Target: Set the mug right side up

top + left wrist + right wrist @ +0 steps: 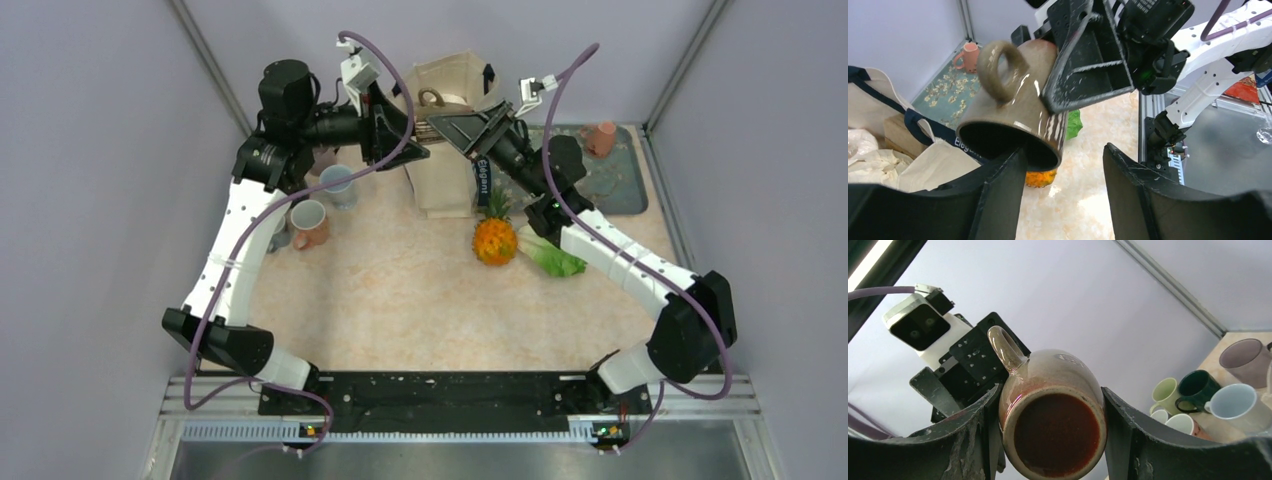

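Observation:
A brown glazed mug (pixel 432 100) is held in the air above the tote bag. My right gripper (pixel 1053 405) is shut on the mug's body, and its dark red base (pixel 1055 432) faces that wrist camera. The mug lies roughly on its side with the handle up and the mouth towards my left gripper. In the left wrist view the mug (pixel 1013 100) shows its dark open mouth. My left gripper (pixel 1063 165) is open, and its left finger (pixel 998 195) overlaps the mug's rim. I cannot tell whether it touches.
A cream tote bag (pixel 450 85) stands at the back centre. Several mugs (pixel 310 222) sit at the left. An orange pineapple-like fruit (pixel 495 240) and green leaves (pixel 552 258) lie mid-table. A tray (pixel 620 185) with a pink mug (pixel 601 138) is at the back right.

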